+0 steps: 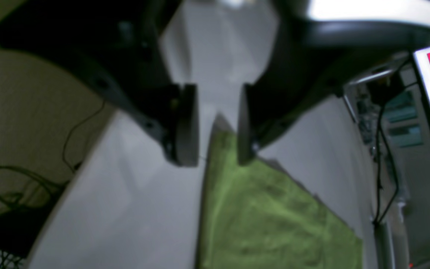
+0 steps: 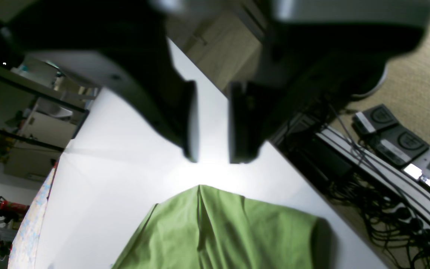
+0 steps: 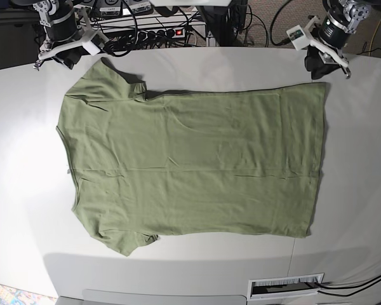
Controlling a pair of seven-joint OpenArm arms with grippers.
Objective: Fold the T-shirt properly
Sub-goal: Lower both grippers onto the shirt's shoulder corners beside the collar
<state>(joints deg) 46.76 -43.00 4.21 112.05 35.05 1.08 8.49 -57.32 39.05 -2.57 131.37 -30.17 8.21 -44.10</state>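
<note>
In the base view, going left to right, the right end effector (image 3: pixel 68 52) is hovering at the desk's (image 3: pixel 25 159) far left corner, just off the sleeve of the T-shirt (image 3: pixel 190 165). Its own wrist view is showing the jaws parted with a clear gap and nothing between them, the sleeve tip (image 2: pixel 200 190) lying just short of the fingertips (image 2: pixel 192 149). The T-shirt is lying spread flat across the middle of the desk, collar end to the left, hem to the right, with a sleeve sticking out at the near left and a few shallow creases running lengthwise.

The left end effector (image 3: pixel 320 60) is hanging over the far right corner of the hem. Its wrist view, though blurred, is showing partly open jaws holding nothing, with the hem corner (image 1: pixel 222 130) lying under the gap.

The step in hand is judged to be taking hold of the far edge at both ends for a lengthwise fold. Doing it well probably means each end effector coming down squarely over its corner, pinching only the upper layers, closing at the same time, and carrying the edge level toward the near side so the thin knit is not skewing or bunching.

Counted: one T-shirt, two end effectors, one desk.
</note>
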